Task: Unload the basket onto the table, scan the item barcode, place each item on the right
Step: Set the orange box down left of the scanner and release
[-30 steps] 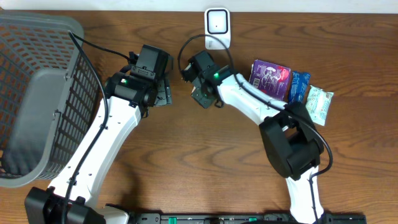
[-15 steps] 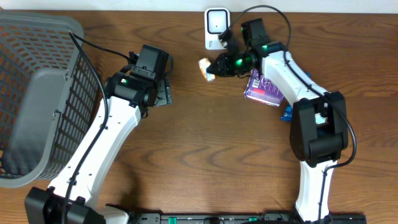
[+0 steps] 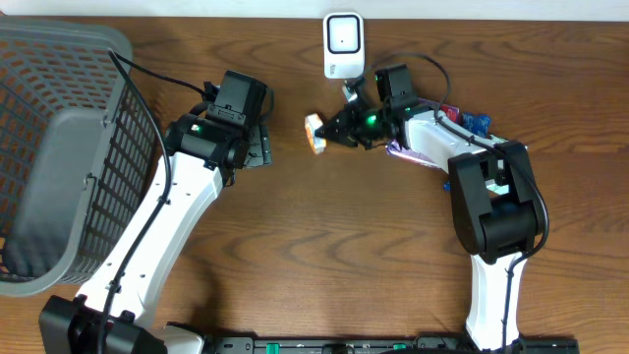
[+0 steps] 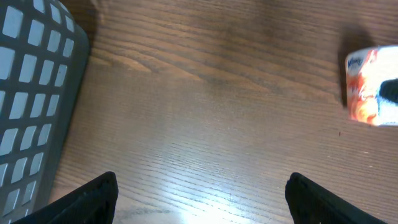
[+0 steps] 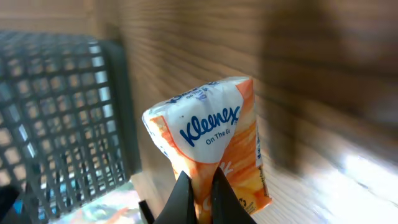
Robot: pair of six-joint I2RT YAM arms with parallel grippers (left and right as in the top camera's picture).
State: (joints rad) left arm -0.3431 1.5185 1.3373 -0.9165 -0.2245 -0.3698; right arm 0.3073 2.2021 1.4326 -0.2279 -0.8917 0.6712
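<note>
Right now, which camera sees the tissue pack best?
Right wrist: the Kleenex pack is large in mid-frame, logo readable. Overhead shows the pack tiny; the left wrist view catches only part of it at the frame's edge.

Left arm (image 3: pixel 157 226) runs diagonally up from its base at the near edge. Left hand (image 4: pixel 202 205) points down, fingers (image 4: pixel 93 196) spread wide with nothing between them. Right arm (image 3: pixel 486 211) folds at the elbow and reaches left, right hand (image 3: pixel 336 128) pinched tight on the edge of a tissue pack (image 5: pixel 211 137).
</note>
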